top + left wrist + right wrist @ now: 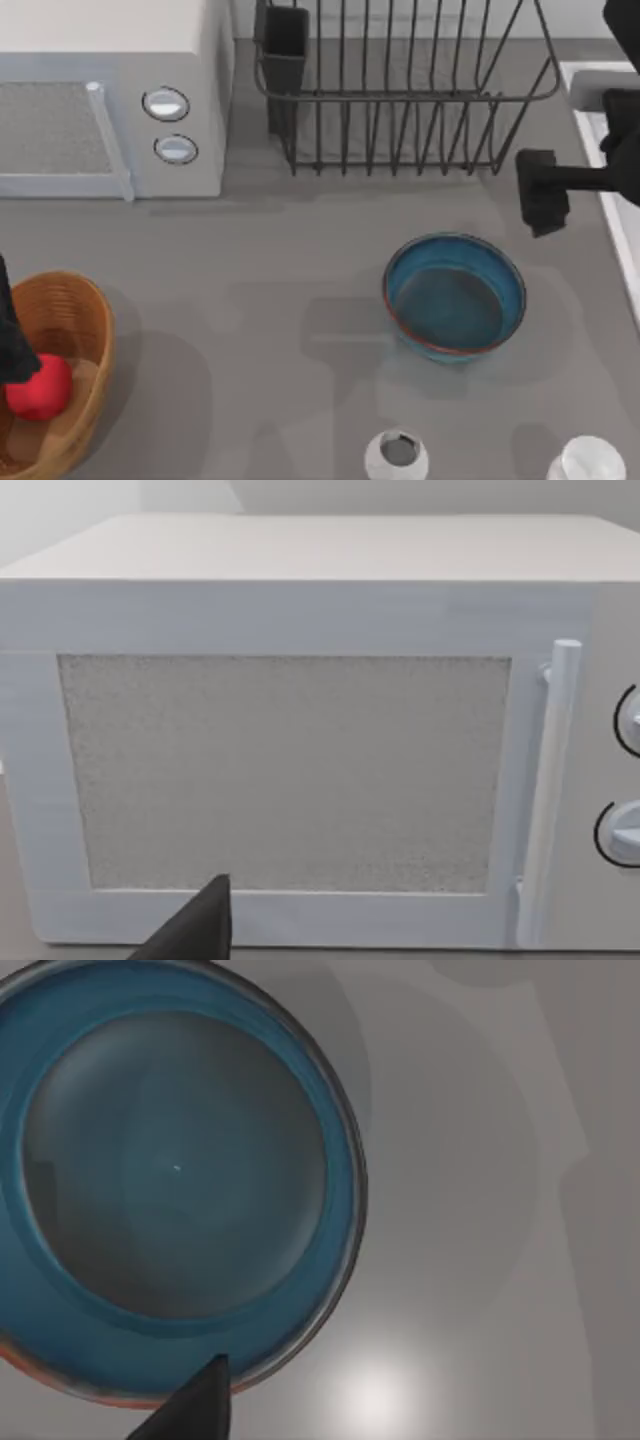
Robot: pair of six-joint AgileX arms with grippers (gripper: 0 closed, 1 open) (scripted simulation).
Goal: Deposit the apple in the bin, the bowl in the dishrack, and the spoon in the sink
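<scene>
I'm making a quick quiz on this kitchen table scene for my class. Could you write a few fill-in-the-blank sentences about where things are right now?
1. The apple lies inside the ____, at the table's left edge.
2. The blue bowl sits on the table in front of the ____.
3. The right gripper hangs above the table beside the bowl, holding ____.
4. The white microwave has ____ round knobs.

Missing words: bin; dishrack; nothing; two

One apple (pixel 41 389), one bowl (pixel 455 295), one bin (pixel 70 312), one dishrack (pixel 400 90) — two white cups (pixel 396 455).
</scene>
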